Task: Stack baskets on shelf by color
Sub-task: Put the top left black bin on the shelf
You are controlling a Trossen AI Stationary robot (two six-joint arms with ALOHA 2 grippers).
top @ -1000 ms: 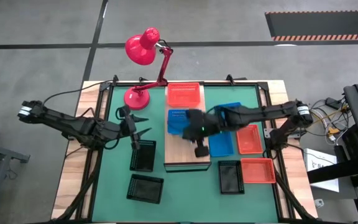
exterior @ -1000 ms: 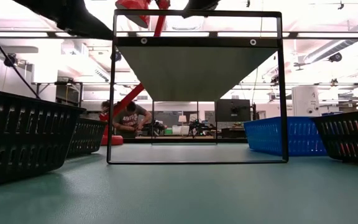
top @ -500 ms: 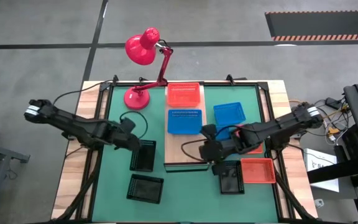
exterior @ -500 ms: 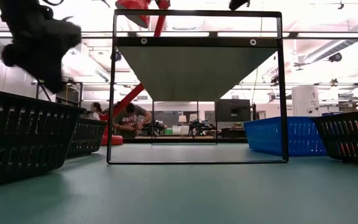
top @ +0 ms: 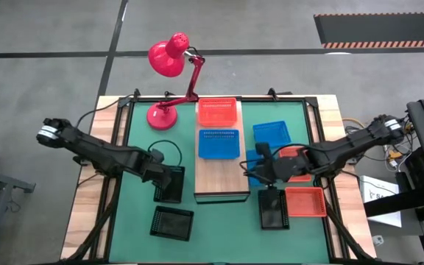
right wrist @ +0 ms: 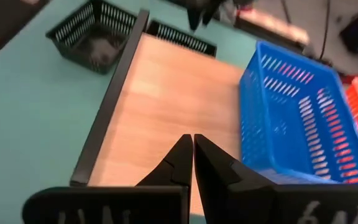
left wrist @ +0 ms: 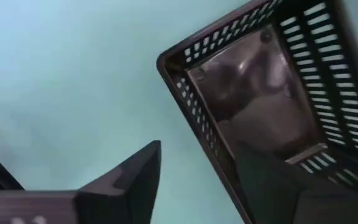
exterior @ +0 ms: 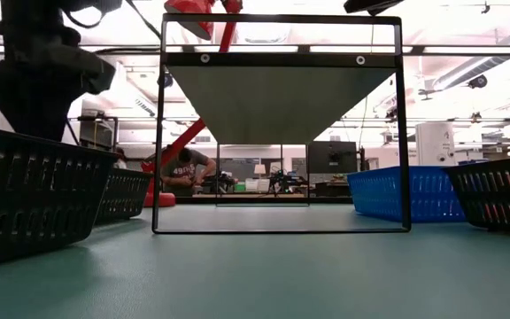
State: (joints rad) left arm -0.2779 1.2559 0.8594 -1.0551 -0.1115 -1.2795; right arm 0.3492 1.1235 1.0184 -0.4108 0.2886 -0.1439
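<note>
My left gripper (top: 163, 175) is open and low over a black basket (top: 169, 184) that rests on the green mat. In the left wrist view one finger (left wrist: 132, 177) stands outside the basket's long wall (left wrist: 197, 118) and the other is dim, over its inside. My right gripper (top: 259, 168) is shut. It hovers past the right edge of the wood shelf (top: 221, 179), above a blue basket (right wrist: 291, 118). A red-orange basket (top: 218, 112) and a blue basket (top: 218, 143) sit flat on the shelf.
Two blue baskets (top: 271, 133), two red-orange baskets (top: 305, 201) and two more black baskets (top: 172, 222) (top: 274, 209) lie on the mat. The red desk lamp (top: 169, 59) stands at the far left corner. The shelf's near half is bare plank.
My right gripper has drawn back from the blue basket on the shelf toward the table's right edge, and that basket now lies flat on the plank. My left gripper has moved toward the table's near edge and down onto the far black basket.
</note>
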